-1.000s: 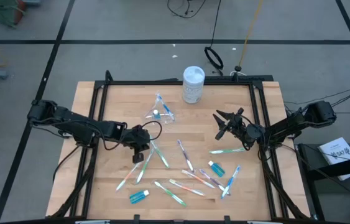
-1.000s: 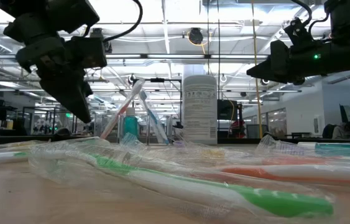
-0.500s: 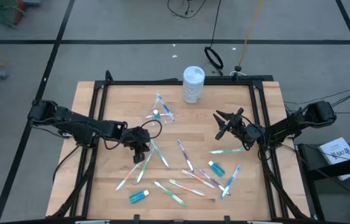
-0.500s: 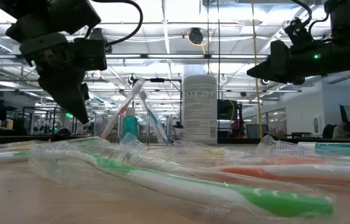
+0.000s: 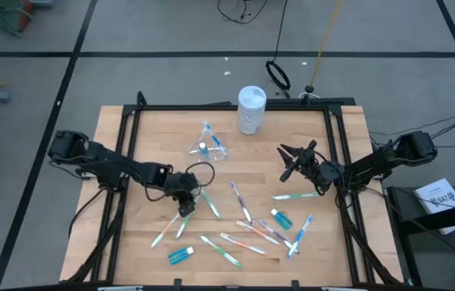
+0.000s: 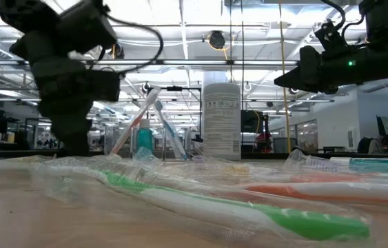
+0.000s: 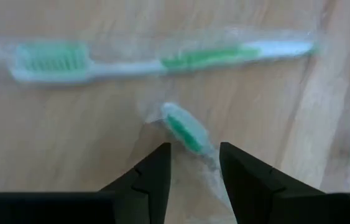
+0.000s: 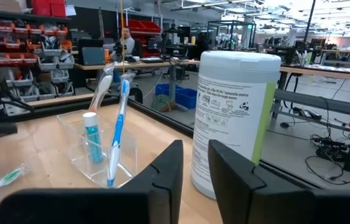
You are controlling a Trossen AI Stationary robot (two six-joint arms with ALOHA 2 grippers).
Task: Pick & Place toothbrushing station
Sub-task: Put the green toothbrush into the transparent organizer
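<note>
Your clear plastic cup (image 5: 208, 145) stands at twelve o'clock of table centre and holds a blue-handled toothbrush (image 8: 117, 134), a pale-handled toothbrush (image 8: 102, 87) and one teal toothpaste tube (image 8: 91, 137), all upright or leaning on its walls. The white canister (image 5: 251, 109) stands at two o'clock of the cup, lid on.

Loose toothbrushes (image 5: 243, 234) and two teal tubes (image 5: 181, 256) lie scattered from three to eight o'clock on the table (image 5: 150, 129).

Your left gripper (image 7: 193, 169) is down at the tabletop at seven o'clock of the cup, fingers spread either side of a wrapped green toothbrush head (image 7: 184, 129), not touching it.

Your right gripper (image 5: 289, 162) hovers at three o'clock of the cup, fingers slightly apart, holding nothing.
</note>
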